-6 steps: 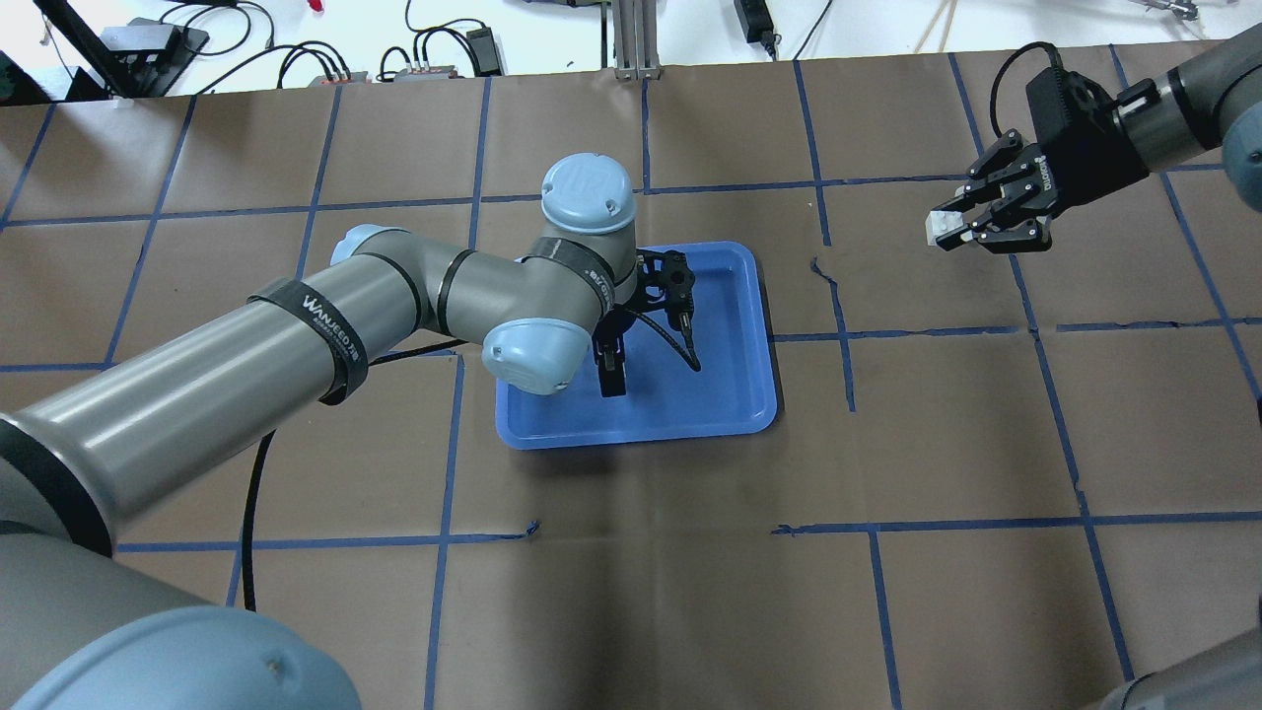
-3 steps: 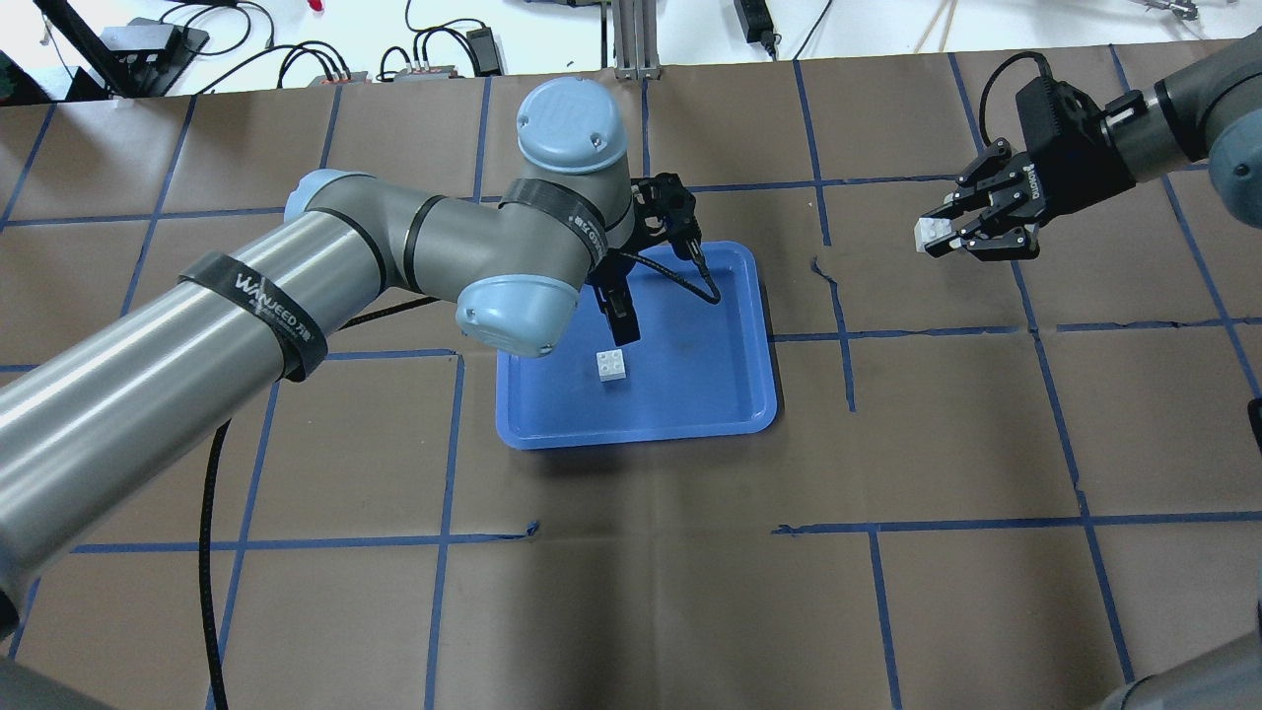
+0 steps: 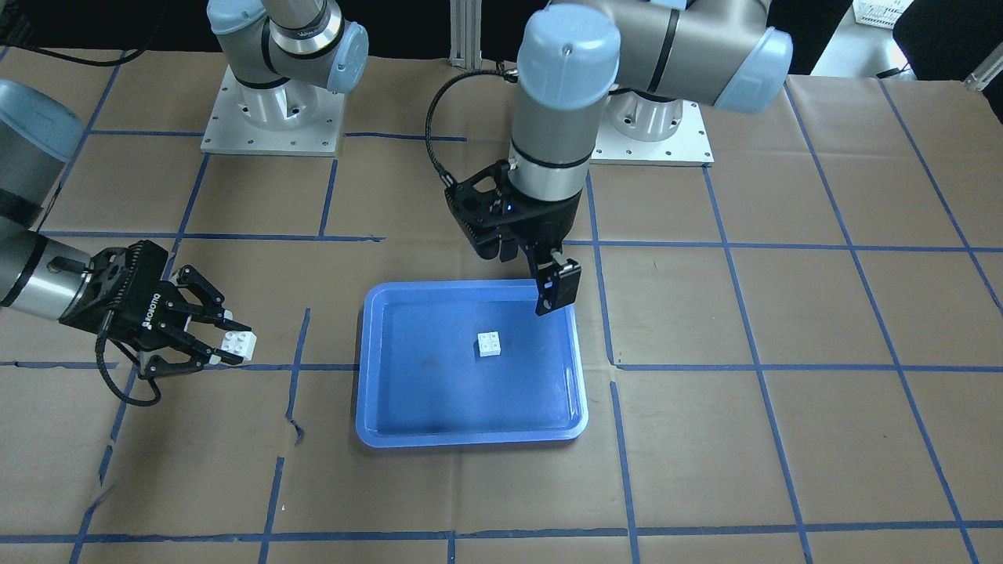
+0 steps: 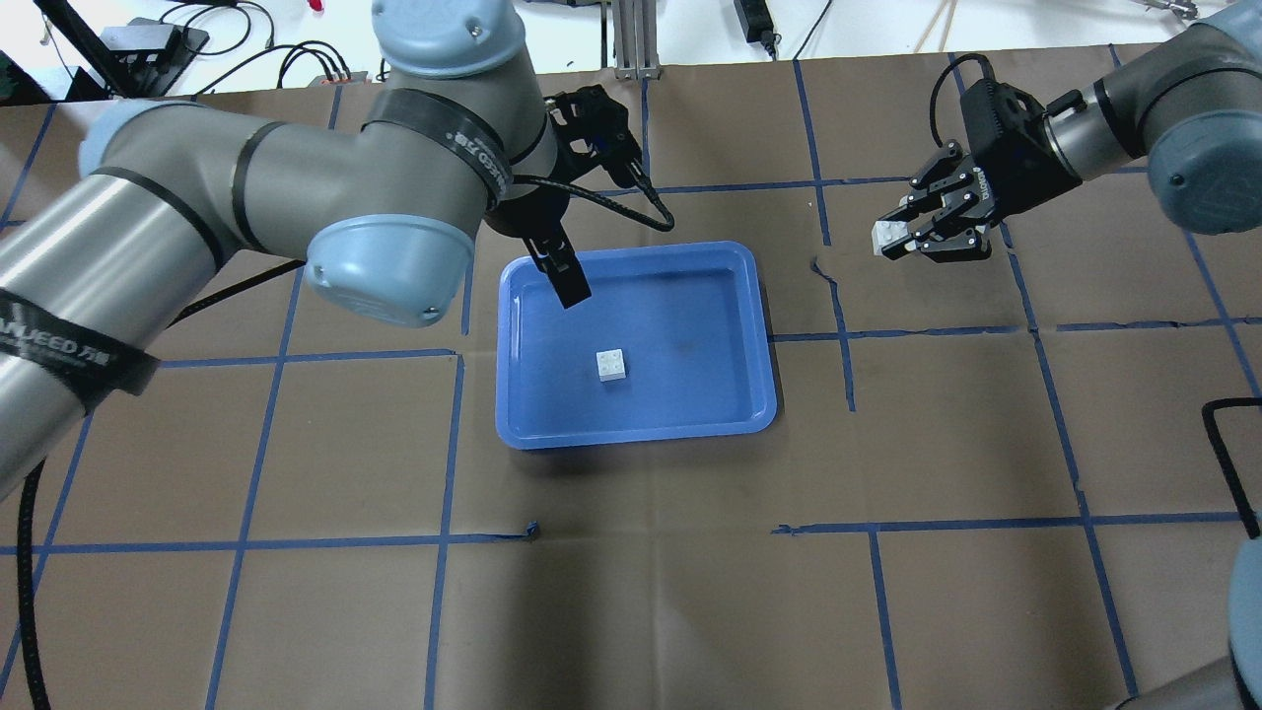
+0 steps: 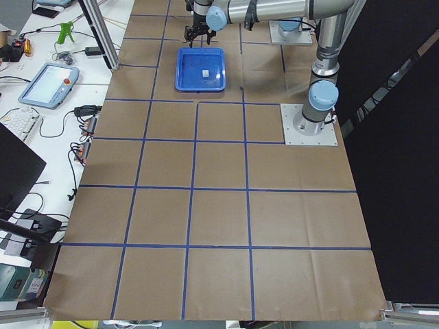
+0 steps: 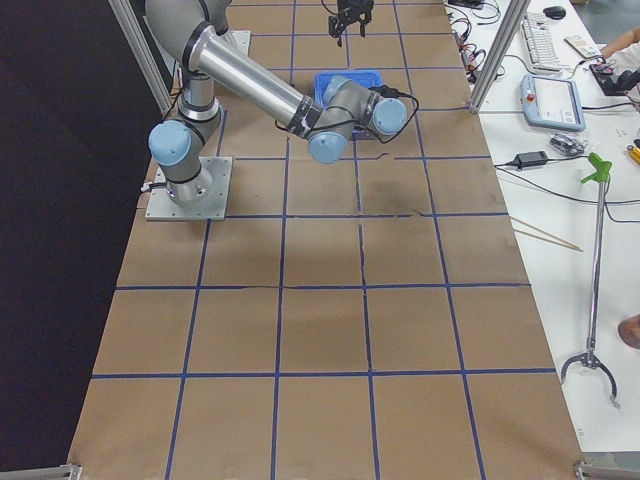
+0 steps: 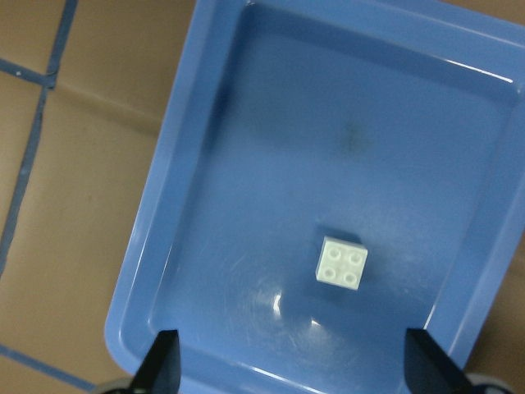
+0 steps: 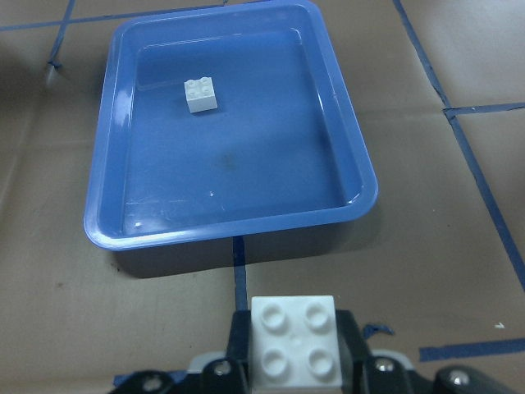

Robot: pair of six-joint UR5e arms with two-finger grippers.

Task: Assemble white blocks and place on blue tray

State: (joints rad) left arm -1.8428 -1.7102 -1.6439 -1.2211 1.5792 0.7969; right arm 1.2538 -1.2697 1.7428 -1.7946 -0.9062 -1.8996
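A blue tray [image 4: 690,325] lies on a table covered in brown paper [image 4: 631,592]; one white block [image 4: 611,365] sits studs up near the tray's middle, with nothing touching it; the left gripper [image 7: 297,365] hangs above the tray, jaws wide apart and empty; the right gripper [image 4: 899,235], well off to the tray's side, pinches the second white block [image 8: 295,341]

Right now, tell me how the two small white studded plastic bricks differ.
Place: the tray brick, a small white studded plastic square, rests on the floor of the large rectangular blue plastic tray; the held brick hangs in the air off to the tray's side.
Grip: the held brick is clamped in the right hand; the tray brick is touched by nothing.
Shared: white, square, four round studs; not yet joined.
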